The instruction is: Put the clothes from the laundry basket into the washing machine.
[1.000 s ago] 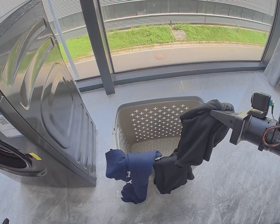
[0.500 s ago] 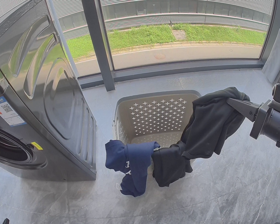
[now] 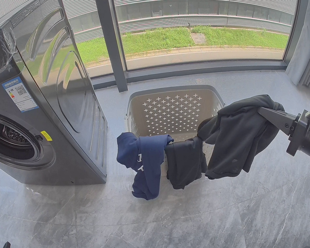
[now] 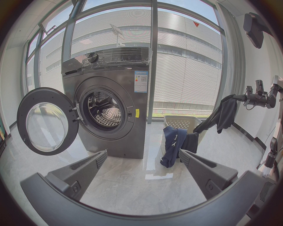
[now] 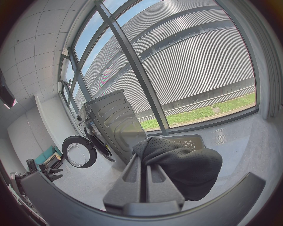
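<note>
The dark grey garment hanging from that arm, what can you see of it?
The dark grey garment looks like soft, finely meshed knit, crumpled and folded. The right gripper is shut on its top, holding it above the floor beside the laundry basket. It hangs limp, one end trailing to the basket's rim near a draped black cloth; whether they join is unclear.

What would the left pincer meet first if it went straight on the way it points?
Probably the washing machine, low on its front near the corner facing the laundry basket. The open left pincer has bare floor ahead; depth is unclear, so it might slip past that corner.
</note>
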